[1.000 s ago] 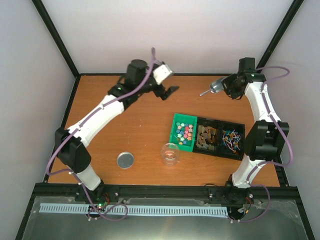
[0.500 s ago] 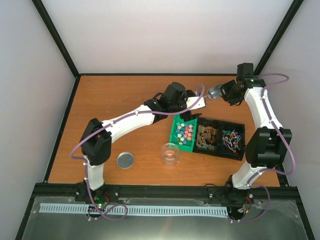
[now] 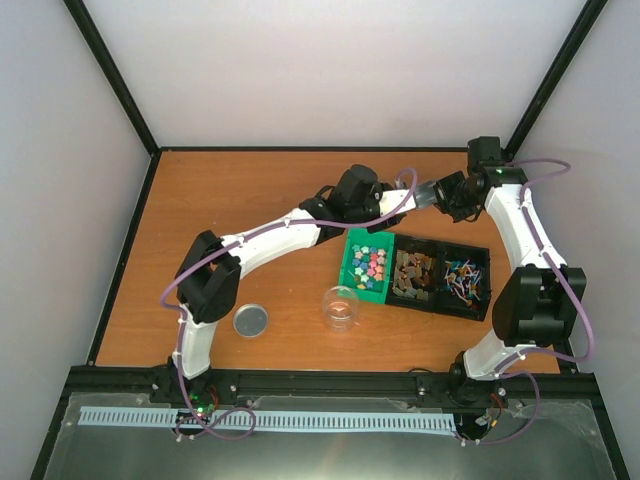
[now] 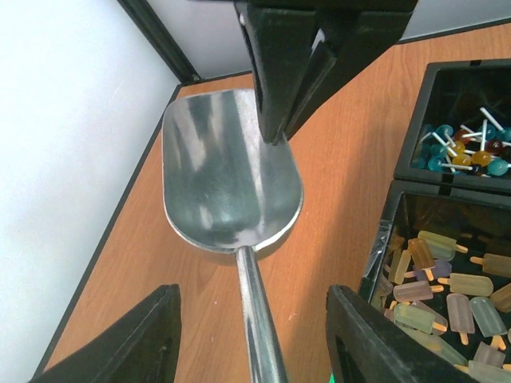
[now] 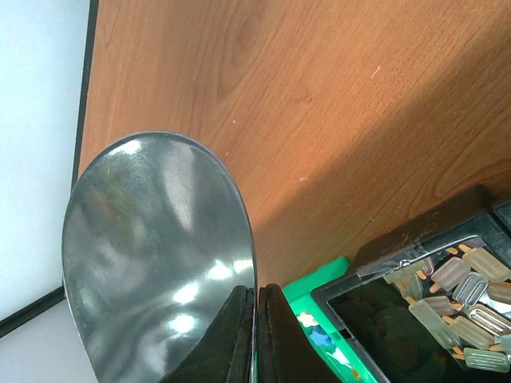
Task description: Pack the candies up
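Observation:
The candies [image 3: 368, 265] are small bright pieces in a green tray [image 3: 350, 272]; a few show in the right wrist view [image 5: 319, 339]. My right gripper [image 3: 444, 192] [image 5: 257, 302] is shut on the rim of a metal scoop [image 3: 426, 194] [image 5: 160, 255], held above the table behind the trays. In the left wrist view the scoop's bowl [image 4: 231, 175] faces up, and its handle [image 4: 259, 319] runs between the fingers of my left gripper [image 3: 400, 206] [image 4: 251, 343]. Those jaws are open, with a gap on each side of the handle.
A black tray holds pale popsicle-shaped pieces [image 3: 415, 273] [image 4: 447, 287] and small lollipops [image 3: 462, 280] [image 4: 467, 148]. A clear cup [image 3: 340, 307] stands in front of the green tray, and a round metal lid [image 3: 251, 320] lies to its left.
My left arm swung from the back left across to the scoop, bringing its jaws around the handle and narrowing them. The right gripper shifted slightly with the scoop.

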Motion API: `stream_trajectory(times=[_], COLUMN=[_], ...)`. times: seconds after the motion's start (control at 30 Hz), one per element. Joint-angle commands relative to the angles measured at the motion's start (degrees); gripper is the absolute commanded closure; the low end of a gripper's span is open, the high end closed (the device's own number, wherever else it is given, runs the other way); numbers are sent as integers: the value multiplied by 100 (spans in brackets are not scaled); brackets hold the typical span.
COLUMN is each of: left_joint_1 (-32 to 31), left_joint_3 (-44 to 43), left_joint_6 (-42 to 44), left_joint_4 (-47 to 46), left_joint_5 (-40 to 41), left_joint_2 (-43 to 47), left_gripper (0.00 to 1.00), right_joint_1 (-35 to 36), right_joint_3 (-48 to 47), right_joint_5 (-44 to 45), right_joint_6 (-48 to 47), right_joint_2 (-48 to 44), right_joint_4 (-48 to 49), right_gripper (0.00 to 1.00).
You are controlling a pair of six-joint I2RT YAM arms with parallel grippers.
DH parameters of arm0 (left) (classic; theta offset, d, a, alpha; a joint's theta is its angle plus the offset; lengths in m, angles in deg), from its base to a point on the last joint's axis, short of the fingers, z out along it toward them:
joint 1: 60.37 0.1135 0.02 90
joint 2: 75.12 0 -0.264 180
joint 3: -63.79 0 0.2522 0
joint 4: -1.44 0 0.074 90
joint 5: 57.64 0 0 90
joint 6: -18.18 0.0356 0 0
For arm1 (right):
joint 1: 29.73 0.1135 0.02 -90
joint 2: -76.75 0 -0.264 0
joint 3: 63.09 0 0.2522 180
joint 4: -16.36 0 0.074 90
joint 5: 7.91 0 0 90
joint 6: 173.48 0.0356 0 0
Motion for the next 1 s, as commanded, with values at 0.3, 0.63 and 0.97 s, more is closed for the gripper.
stream_trajectory(times=[0.3, 0.63, 0.97], left_joint_1=[-37, -48, -45], left_joint_3=[-128, -131, -98], left_joint_6=[133, 355, 462], left_joint_4=[-671, -573, -555], left_joint_5=[277, 212, 206], left_joint_2=[-131, -244, -289], left_gripper=[58, 63, 69], right_joint_1=[39, 40, 36], right_joint_3=[100, 98, 46], right_joint_5=[-171, -249, -311], right_joint_6=[245, 281, 299], right_joint_2=[-141, -121, -58], right_joint_4=[-41, -17, 46], right_gripper=[97, 97, 97])
